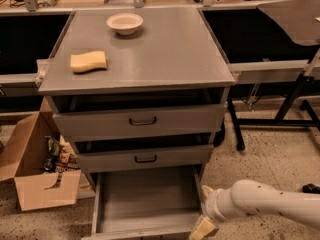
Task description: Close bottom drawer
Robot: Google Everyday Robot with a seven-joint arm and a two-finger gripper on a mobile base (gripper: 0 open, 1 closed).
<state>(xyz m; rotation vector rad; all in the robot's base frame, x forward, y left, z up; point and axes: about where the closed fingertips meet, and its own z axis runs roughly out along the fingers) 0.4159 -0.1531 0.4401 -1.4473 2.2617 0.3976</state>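
At the foot of the cabinet point(140, 86), the bottom drawer point(145, 196) stands pulled out toward the camera, with its flat grey tray floor fully exposed. Its slim front panel runs left to right along the lower edge of the view, and no handle is visible from this angle. The drawer's travel axis runs front to back, so closing it calls for a push away from the camera, into the cabinet.

The hand point(204, 210) sits on a white arm that enters from the right and is low at the drawer's front right corner. The drawer therefore lies to the left of the hand, and the front panel is the nearest surface. Its two pale fingers point(202, 229) are spread apart and grip nothing. The lower one overlaps the right end of the front panel, and whether it touches cannot be told. The upper one is just beside the drawer's right side wall.

Judgement: the hand needs to bear on the outer face of the front panel. Pressing at one corner only may skew the drawer on its runners.

Above, the tabletop point(175, 49) carries a bowl point(124, 22) and a yellow sponge point(88, 61), well clear of the work.
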